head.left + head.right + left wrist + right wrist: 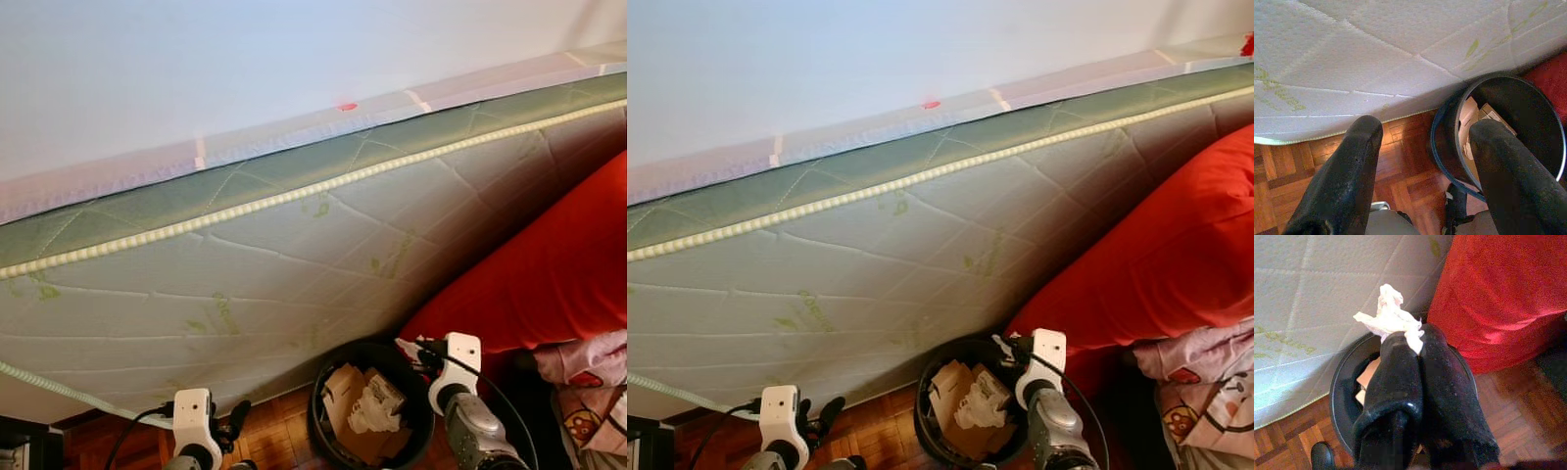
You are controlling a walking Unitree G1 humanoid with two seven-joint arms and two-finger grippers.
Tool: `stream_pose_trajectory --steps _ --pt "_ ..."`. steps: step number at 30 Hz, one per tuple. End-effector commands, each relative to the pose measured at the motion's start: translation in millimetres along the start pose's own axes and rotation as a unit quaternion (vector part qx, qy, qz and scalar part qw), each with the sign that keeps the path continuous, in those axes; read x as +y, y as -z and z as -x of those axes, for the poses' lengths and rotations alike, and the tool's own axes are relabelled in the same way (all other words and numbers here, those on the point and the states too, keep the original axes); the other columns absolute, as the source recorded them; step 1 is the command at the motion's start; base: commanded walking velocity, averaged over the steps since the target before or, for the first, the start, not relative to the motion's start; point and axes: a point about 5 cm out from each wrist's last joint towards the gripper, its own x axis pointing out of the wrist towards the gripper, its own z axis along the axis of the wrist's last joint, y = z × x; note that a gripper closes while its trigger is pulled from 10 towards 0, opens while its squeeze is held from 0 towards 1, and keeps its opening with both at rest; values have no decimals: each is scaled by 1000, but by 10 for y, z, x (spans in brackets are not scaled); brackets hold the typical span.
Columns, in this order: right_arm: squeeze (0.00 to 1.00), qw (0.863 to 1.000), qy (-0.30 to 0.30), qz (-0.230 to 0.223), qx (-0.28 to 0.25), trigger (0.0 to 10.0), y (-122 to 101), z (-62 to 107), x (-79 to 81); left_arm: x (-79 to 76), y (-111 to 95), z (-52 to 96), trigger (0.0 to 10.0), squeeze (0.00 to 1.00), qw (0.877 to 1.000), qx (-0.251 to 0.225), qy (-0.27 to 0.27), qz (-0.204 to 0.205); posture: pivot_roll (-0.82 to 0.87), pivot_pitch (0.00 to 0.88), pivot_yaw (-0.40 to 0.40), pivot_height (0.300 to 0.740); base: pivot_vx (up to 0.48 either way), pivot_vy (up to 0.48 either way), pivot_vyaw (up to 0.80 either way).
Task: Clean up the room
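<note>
Poised over black waste bin point(372, 411): right end effector point(1410, 340) clamped on crumpled tissue point(1388, 316), ready to drop. Left end effector point(1425, 147), fingers spread, empty, at bin's nine o'clock beside mattress point(245, 284).

Soft, even daylight fills the head views, and the white wall point(196, 69) comes out pale and flat, close to washed out, without hard shadows. The quilted mattress point(245, 274) is evenly lit and fairly sharp, though its straight edges tilt and bow slightly toward the frame borders. The red cover point(549, 274) is strongly saturated, its folds barely readable. The black bin point(372, 401) sits in shade, its inside dark. In the left wrist view the fingers point(1347, 181) loom large and soft, out of focus, while the wooden floor point(1405, 161) shows a warm sheen. In the right wrist view the tissue point(1391, 318) is bright, nearly overexposed.
</note>
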Motion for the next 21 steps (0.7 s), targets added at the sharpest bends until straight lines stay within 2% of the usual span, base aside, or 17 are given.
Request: stream_pose_trajectory --steps 1,2,3,4,5,21 --pt "0 1000 5 -8 16 10000 109 38 -19 -5 101 50 10000 0 1000 16 0 5 193 233 -37 740 0 0 0" --pt "325 1000 4 -6 20 10000 130 43 -12 1 111 55 10000 0 1000 19 -1 6 193 232 -38 740 0 0 0" --pt "435 1000 4 -4 23 10000 148 48 -8 7 120 60 10000 0 1000 21 -3 7 193 233 -38 740 0 0 0" --pt "435 1000 4 -4 23 10000 148 48 -8 7 120 60 10000 0 1000 21 -3 7 193 233 -38 740 0 0 0" --pt "1000 1000 4 -4 29 10000 177 56 -3 21 134 69 10000 0 1000 26 -6 7 194 233 -40 740 0 0 0" --pt "1000 999 3 -5 34 10000 199 59 10 82 186 112 10000 0 999 41 -14 10 195 234 -39 740 0 0 0"
